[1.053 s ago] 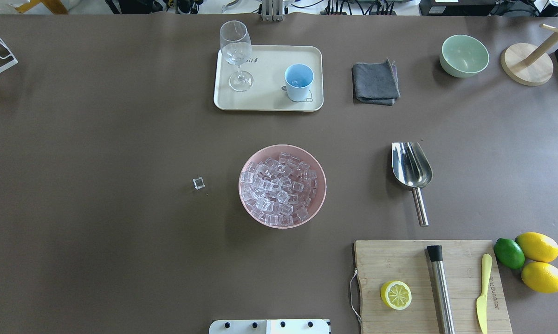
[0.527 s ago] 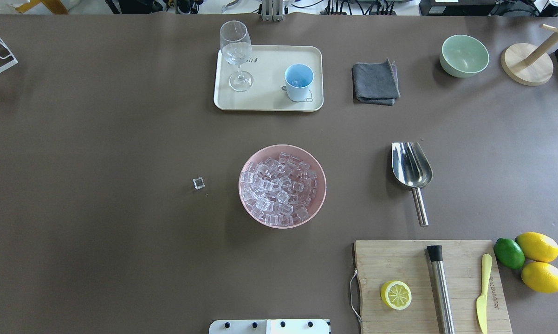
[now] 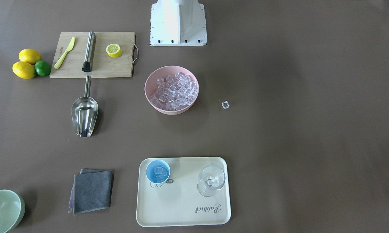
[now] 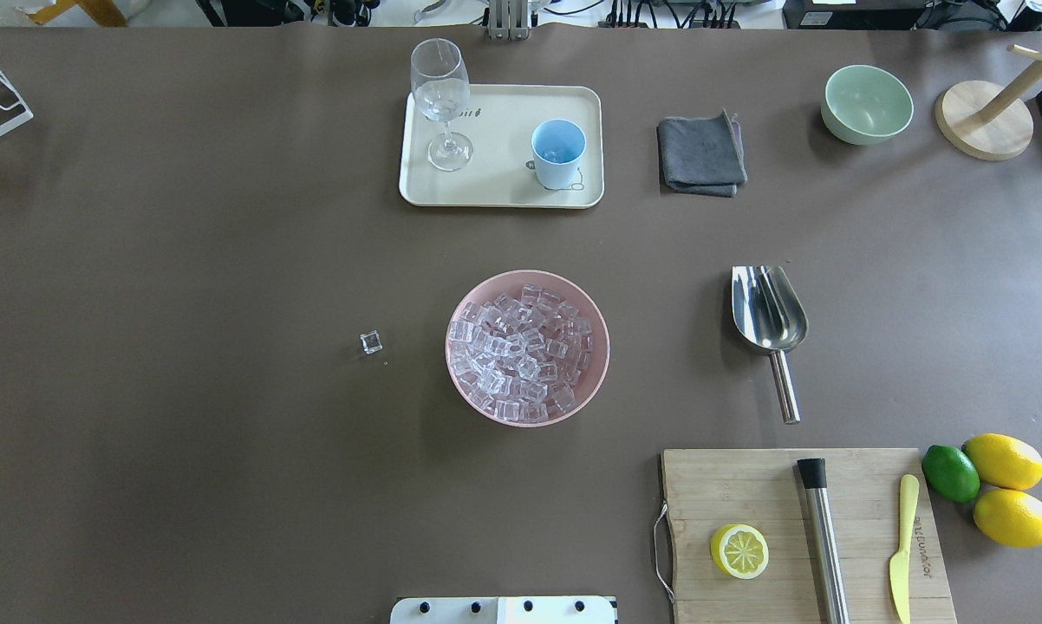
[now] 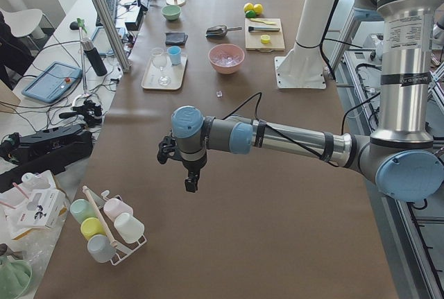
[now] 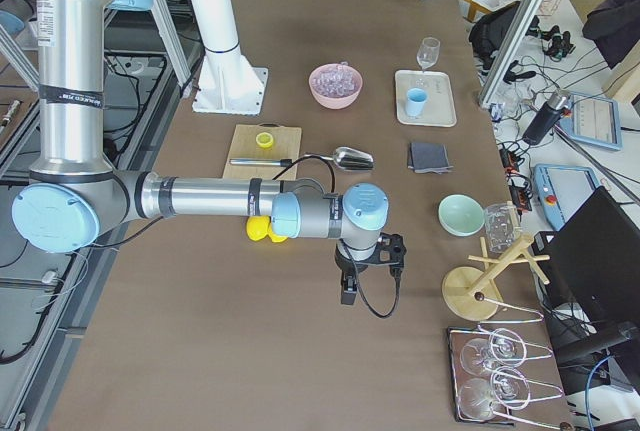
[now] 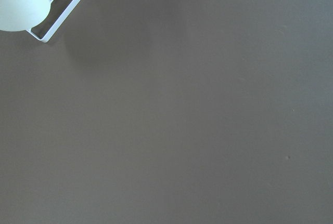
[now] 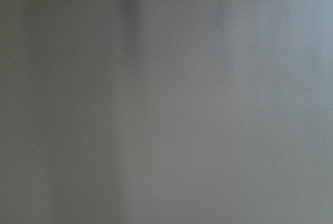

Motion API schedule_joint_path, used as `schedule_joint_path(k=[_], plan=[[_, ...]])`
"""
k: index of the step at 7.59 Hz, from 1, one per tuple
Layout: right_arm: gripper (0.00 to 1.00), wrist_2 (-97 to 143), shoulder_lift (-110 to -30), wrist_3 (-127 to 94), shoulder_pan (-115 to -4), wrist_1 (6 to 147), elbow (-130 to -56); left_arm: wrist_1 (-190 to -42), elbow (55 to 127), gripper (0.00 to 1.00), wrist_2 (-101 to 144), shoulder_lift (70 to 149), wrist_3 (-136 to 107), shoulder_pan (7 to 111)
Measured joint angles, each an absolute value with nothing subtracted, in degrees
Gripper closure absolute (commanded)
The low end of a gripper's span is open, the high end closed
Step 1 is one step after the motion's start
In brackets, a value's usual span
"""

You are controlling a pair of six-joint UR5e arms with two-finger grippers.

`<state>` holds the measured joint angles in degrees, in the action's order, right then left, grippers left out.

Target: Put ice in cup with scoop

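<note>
Steel scoop (image 4: 770, 321) lies flat on the table, on the robot's right of the pink bowl (image 3: 172, 111) heaped with ice (image 4: 525, 351) — one stray cube (image 4: 370, 342) sits on the bowl's other side. Your blue cup (image 4: 558, 153) stands on the cream tray (image 4: 504, 186), a few cubes inside. Left gripper (image 5: 189, 182) and right gripper (image 6: 347, 293) hang over bare table — you can't tell if their fingers are parted.
</note>
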<state>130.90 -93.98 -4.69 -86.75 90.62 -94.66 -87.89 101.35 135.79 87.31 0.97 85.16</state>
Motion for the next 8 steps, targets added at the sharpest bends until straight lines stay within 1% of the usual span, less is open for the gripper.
schedule_joint_path(k=[4, 8], plan=[[0.0, 130.9, -94.0, -4.8, -86.7, 90.5, -94.8, -87.9, 101.4, 0.02, 135.8, 87.3, 1.0, 85.2], [0.0, 131.4, -94.5, -6.5, -86.7, 84.7, -93.3, -87.9, 101.1, 0.02, 135.7, 87.3, 1.0, 85.2]])
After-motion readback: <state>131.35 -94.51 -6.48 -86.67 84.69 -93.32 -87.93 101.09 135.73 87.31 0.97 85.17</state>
